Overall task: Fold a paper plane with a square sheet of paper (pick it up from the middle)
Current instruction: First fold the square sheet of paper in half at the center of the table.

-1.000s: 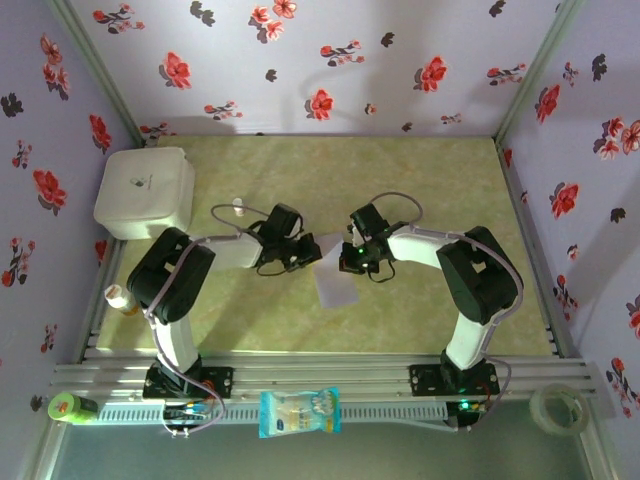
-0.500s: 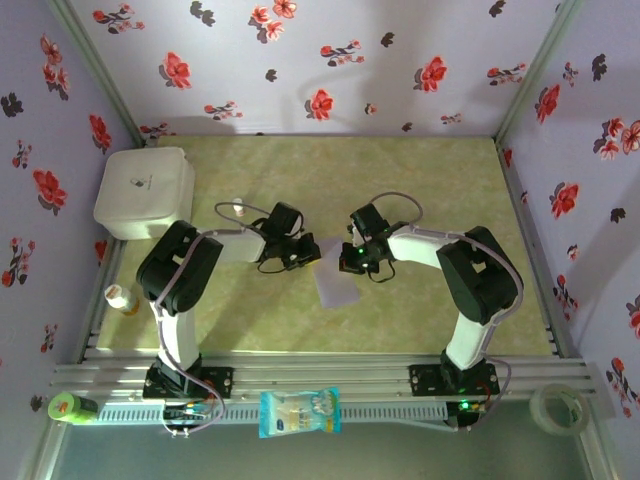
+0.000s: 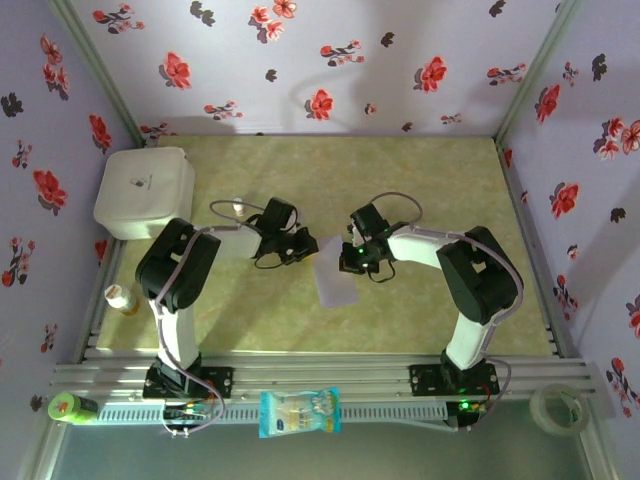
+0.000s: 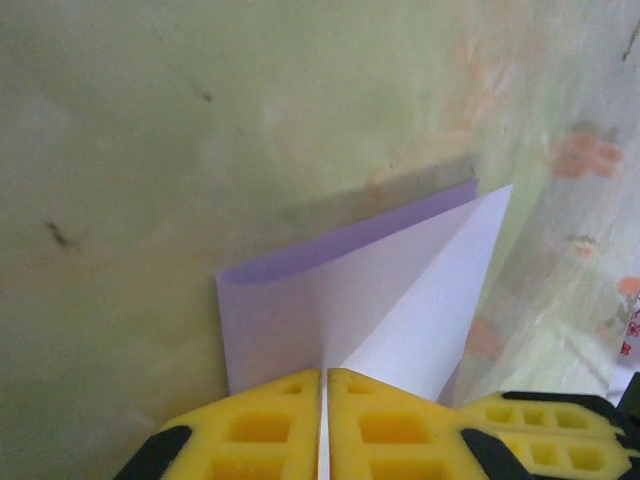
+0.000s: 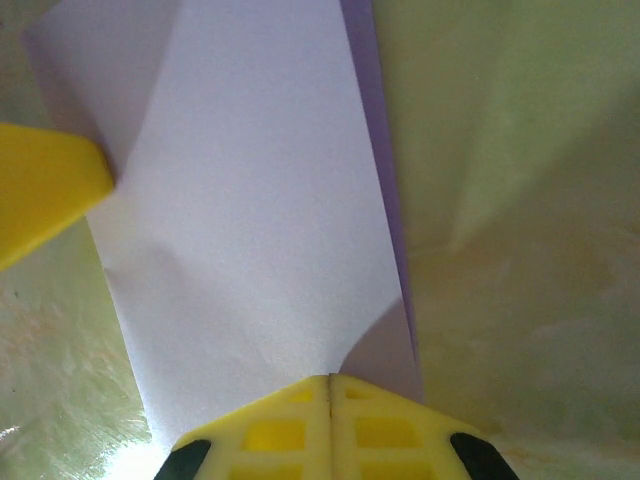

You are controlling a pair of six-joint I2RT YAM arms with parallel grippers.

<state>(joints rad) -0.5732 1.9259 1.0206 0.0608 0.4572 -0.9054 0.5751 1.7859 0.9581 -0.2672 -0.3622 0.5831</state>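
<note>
Judging by the doubled sheet, a half fold is under way; next, that crease wants pressing flat. Low in its wrist view, the right hand (image 5: 330,380) is clamped tight on the square sheet of paper (image 5: 250,230); the left hand (image 4: 323,375) is at its edge. The sheet lies centre frame on the tabletop (image 3: 420,180).

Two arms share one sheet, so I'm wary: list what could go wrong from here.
The right pincer is shut on the thin pale-lilac folded paper sheet; pulling away could tear it. Its fold looks loose and may spring open on release. The left pincer's yellow finger sits near the right pincer, risking collision.
</note>
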